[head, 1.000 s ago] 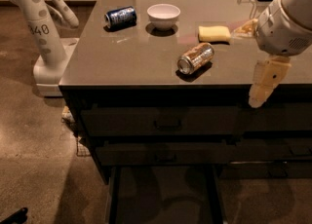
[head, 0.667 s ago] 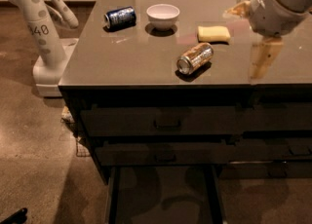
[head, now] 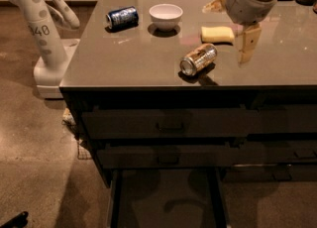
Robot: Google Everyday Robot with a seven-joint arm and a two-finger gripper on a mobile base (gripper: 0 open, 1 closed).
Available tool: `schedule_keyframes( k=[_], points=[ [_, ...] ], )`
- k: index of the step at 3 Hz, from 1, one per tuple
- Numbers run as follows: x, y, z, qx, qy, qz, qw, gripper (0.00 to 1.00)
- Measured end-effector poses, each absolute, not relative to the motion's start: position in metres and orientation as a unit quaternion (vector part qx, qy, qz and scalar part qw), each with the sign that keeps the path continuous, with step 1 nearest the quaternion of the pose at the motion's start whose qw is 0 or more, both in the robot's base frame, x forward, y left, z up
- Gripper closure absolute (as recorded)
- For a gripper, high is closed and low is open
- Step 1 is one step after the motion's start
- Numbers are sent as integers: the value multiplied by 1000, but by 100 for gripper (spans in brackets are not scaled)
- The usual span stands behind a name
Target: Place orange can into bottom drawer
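Orange can (head: 198,59), lying on its side on the worktop (head: 124,58), just left of the wide-spread, empty pincer (head: 229,31) hovering above; bottom drawer (head: 163,197) open well below.

At centre frame, orange can (head: 198,59) on its side, silver top toward lower left. At upper right, gripper (head: 227,32) over the counter (head: 124,58), fingers (head: 249,41) spread, empty, near a yellow sponge (head: 217,34). At bottom centre, bottom drawer (head: 163,195) pulled open.
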State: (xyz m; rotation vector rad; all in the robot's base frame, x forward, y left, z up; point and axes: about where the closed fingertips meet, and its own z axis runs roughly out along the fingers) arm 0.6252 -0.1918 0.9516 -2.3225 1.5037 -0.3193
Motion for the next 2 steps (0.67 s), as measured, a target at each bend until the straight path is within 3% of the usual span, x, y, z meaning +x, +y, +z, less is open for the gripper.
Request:
schedule_keyframes(
  k=[2],
  points=[
    [662,-164,912,-857,489,-95,131,0]
  ],
)
